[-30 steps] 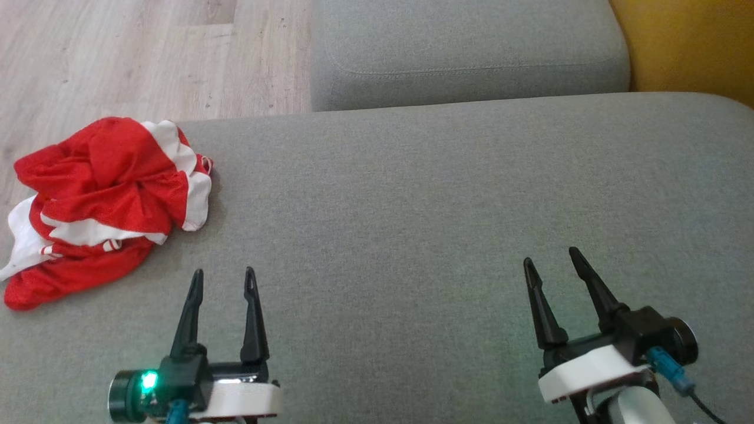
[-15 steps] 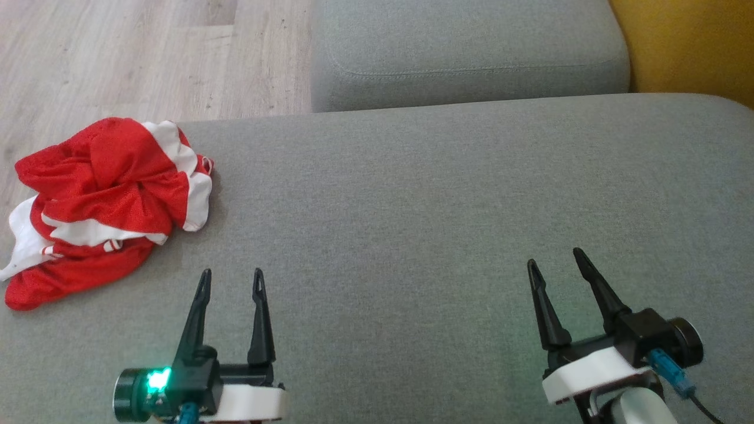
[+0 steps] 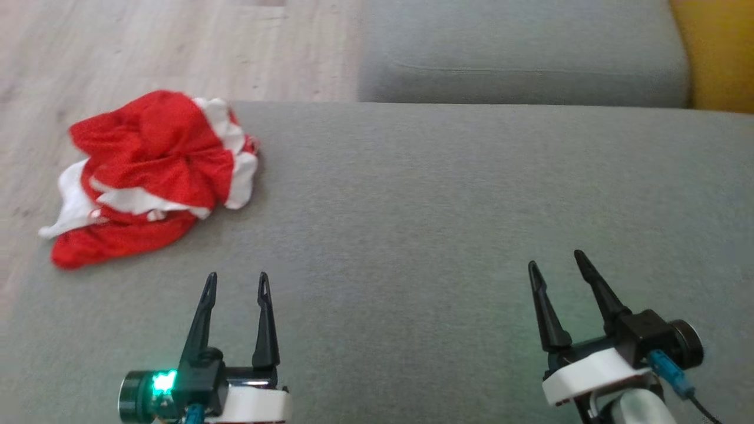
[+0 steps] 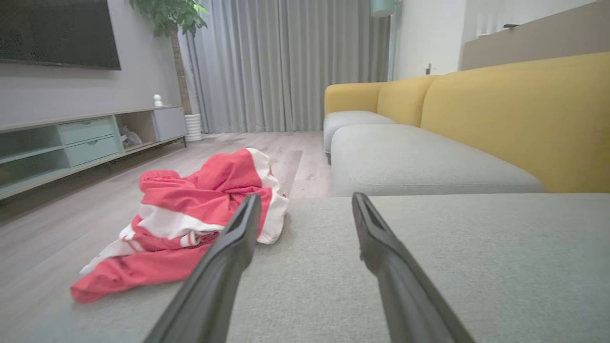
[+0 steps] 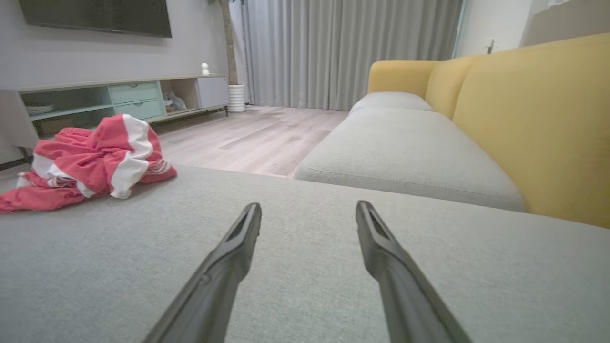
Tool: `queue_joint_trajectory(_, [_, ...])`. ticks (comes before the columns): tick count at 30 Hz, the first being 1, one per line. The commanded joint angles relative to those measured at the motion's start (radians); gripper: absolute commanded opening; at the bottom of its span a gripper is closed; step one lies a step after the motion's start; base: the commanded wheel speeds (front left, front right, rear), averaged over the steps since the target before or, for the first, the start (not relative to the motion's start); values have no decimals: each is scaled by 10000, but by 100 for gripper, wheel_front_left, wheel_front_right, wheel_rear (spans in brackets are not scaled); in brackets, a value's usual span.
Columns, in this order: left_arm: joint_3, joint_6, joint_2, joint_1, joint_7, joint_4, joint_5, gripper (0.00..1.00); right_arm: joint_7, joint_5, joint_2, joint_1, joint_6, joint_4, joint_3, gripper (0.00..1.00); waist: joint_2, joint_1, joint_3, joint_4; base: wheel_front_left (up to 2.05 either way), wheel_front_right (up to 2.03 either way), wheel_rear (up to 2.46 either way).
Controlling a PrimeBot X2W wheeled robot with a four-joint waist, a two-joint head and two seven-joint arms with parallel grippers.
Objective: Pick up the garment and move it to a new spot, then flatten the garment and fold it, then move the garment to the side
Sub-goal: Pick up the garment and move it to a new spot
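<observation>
Two grippers: we are holding the left gripper (image 3: 237,275) and the right gripper (image 3: 556,259) low over the grey cushion (image 3: 447,206), both with fingers spread wide and carrying nothing.
Garment: the red-and-white garment (image 3: 150,176) is lying crumpled at the cushion's far-left corner, ahead and to the left of our left gripper and well apart from the right one. Its outer folds seem to be reaching the edge above the wooden floor (image 3: 147,47).
Step in hand: we are judging the pickup as not yet begun, since nothing is being touched.
Risk at the edge: a sideways nudge, rather than a clean pinch from above, is likely to be pushing the heap off the corner and onto the floor.
Risk in the grasp: the fabric is bunching in several layers, so we are risking a hold on one loose white flap alone, with the rest dragging or slipping free in the lift.
Risk in the surface: the long fingers are liable to be digging into the soft upholstery if we are descending too far.
Risk of reach: the right gripper is sitting far across the cushion, so a two-armed lift is demanding a long crossing, with both arms crowding each other near the corner.
</observation>
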Motion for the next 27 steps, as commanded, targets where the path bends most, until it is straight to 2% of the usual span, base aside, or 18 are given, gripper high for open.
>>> queue_joint_trajectory(1, [273, 46, 43, -303, -93, -284, 9, 100, -111, -6, -91, -203, -7, -291, 269, 100, 0, 0, 10, 454, 0, 0, 0])
queue_joint_trajectory(15, [552, 20, 43, -144, -93, -412, 94, 100, -111, 124, -91, -167, -7, -248, 368, 100, 0, 0, 66, 2900, 0, 0, 0])
queue_joint_trajectory(21, [745, 60, 43, -135, -93, -483, 28, 100, -111, 50, -91, -159, -7, -292, 246, 100, 0, 0, 180, 3445, 0, 0, 0])
queue_joint_trajectory(27, [1214, 264, 43, -534, -93, -877, 25, 100, -111, -388, -91, -400, -7, -333, -175, 100, 0, 0, 826, 3515, 0, 0, 0])
